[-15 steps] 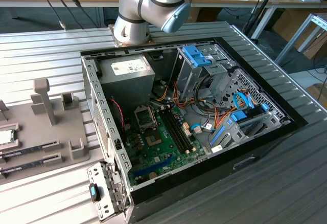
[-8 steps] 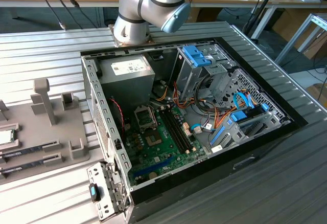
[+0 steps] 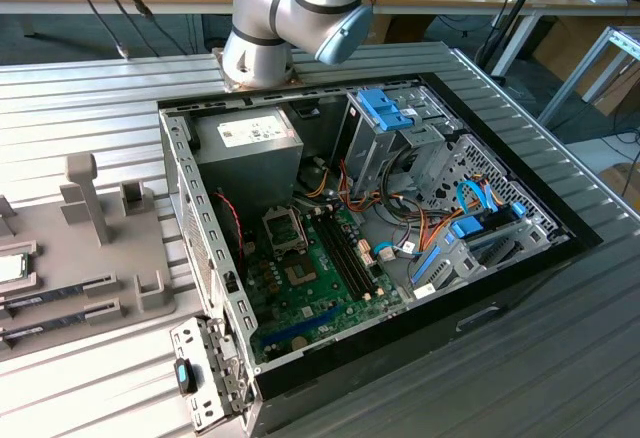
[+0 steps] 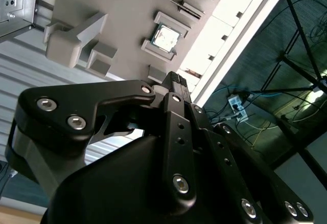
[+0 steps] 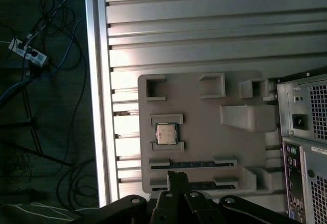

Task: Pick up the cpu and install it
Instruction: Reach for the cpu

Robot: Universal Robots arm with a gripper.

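Observation:
The cpu (image 5: 166,133) is a small silver square with a thin green rim. It lies between two brackets on a grey holder plate (image 5: 204,142) beside the computer case. It also shows in the second wrist view (image 4: 166,38) and at the exterior view's far left edge (image 3: 10,268). My gripper (image 5: 177,175) hovers well above the plate, its black fingers (image 4: 176,83) pressed together with nothing between them. The motherboard's socket (image 3: 283,230), with its metal frame, sits inside the open case.
Two memory sticks (image 5: 194,163) lie in slots on the plate near the cpu. A tall grey block (image 3: 85,198) stands on the plate. The open case (image 3: 190,218) has a power-supply box (image 3: 250,148), cables and drive bays. The ribbed table's edge (image 5: 97,106) runs close to the plate.

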